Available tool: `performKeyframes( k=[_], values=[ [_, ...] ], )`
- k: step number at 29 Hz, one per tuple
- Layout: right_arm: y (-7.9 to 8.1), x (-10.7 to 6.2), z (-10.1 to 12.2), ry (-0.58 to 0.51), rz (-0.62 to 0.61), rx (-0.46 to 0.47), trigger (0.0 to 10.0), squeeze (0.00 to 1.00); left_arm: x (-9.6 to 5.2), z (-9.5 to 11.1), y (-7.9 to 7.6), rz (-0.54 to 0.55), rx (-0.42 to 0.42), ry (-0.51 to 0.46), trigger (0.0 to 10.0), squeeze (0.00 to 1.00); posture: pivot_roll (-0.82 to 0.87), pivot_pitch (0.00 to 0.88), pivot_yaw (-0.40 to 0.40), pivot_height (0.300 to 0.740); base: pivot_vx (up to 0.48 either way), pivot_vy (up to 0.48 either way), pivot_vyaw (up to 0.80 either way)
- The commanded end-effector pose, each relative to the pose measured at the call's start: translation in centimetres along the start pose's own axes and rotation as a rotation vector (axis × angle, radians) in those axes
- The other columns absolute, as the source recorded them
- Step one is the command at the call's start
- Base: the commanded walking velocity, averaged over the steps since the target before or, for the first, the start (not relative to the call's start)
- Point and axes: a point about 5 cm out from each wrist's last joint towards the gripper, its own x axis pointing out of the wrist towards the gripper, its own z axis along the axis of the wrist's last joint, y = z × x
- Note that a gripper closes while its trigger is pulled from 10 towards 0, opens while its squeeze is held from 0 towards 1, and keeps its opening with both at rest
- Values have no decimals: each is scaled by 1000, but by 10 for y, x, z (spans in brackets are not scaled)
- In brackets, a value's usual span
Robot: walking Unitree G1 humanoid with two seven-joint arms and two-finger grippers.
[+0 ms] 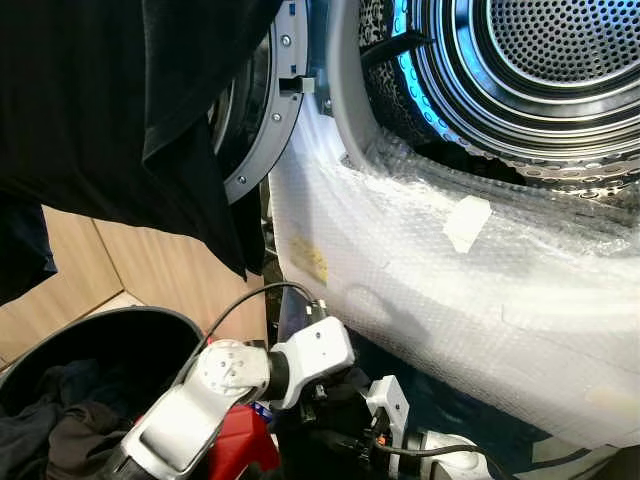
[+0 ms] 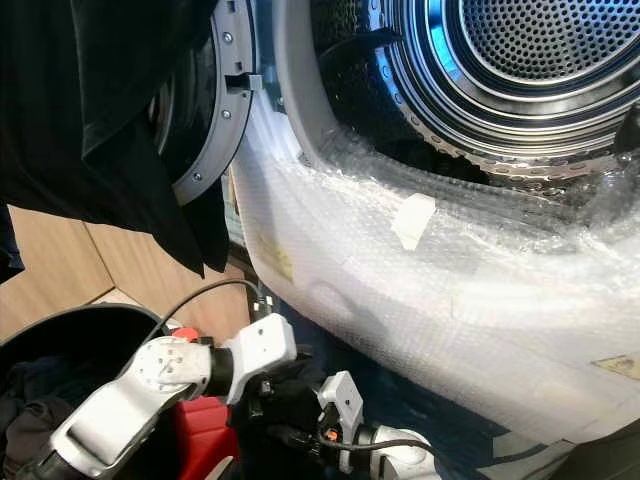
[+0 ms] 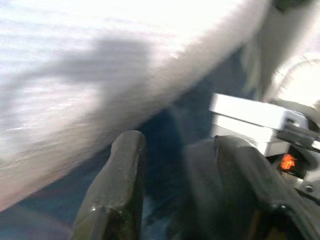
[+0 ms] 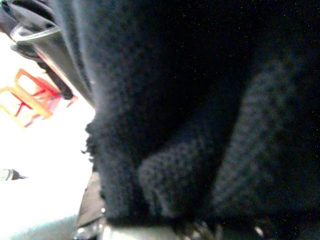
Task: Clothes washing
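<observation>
Up top, washer drum [image 1: 560, 60] gapes at 1 o'clock, bubble wrap [image 1: 450, 280] below its rim. Black garment [image 1: 150, 110] hangs at 10 o'clock. Left pincer [image 3: 172, 185] spread (blurry, near dark-blue cloth). Right pincer: probably buried in dark knit [image 4: 200, 125], grip can't tell. Laundry basket [image 1: 110, 325] at 8 o'clock.

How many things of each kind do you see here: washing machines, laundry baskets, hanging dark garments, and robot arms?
Washing machine, drum open, front wrapped in bubble wrap: 1
Laundry basket, black, holding dark clothes: 1
Hanging dark garment, draped beside the door: 1
Robot arms, left arm and right arm: 2
Total: 5
</observation>
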Motion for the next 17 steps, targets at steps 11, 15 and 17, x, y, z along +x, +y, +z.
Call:
performKeyframes(
  k=[11,15,17],
  values=[
    [-5,-22,-5,14,-43,-41,0,0,-49,-41,33,581,-182,82,10000,1000,34,0,8,740,0,0,0],
    [-2,-25,1,29,-18,-110,0,0,-63,-50,47,842,-177,70,10000,1000,35,0,1,740,0,0,0],
    [-1,-26,5,11,-14,-123,0,0,-72,-54,51,948,-202,48,10000,1000,42,0,-3,740,0,0,0]
  ],
)
